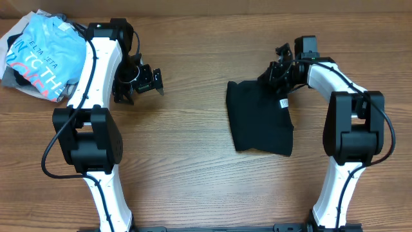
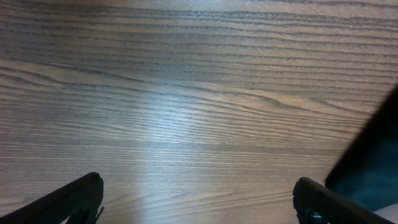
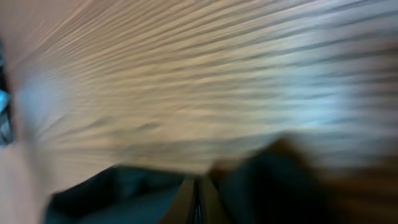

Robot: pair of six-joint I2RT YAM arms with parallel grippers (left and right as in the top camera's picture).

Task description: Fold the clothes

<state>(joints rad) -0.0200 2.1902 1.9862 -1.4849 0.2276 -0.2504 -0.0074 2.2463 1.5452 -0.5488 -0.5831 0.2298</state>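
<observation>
**Overhead:** The black T-shirt (image 1: 261, 122) is seen as a compact, roughly rectangular bundle on the table (image 1: 193, 161), just beneath and inward of the right gripper (image 1: 280, 69). That gripper's jaws are pressed together at the shirt's far corner, where the fabric is drawn up towards them. The white neck label (image 1: 282, 103) is exposed close beneath that gripper. The left gripper (image 1: 138, 80) is spread wide over bare wood, well apart from the shirt. A light blue T-shirt (image 1: 42, 55) is heaped on grey garments (image 1: 9, 77) on the side of it away from the shirt.

**Left wrist:** 2 fingers (image 2: 74, 199) are shown far apart with nothing between them and only wood ahead. A dark shape at the right edge cannot be identified.

**Right wrist:** The picture is blurred. The fingertips (image 3: 188, 200) are closed on each other, with black cloth on either side, so a pinch on a thin fold is judged likely.

**Step and next move:** 1 of the later folds is judged to be in hand. The pinched corner would need to be released about where it is now.
</observation>
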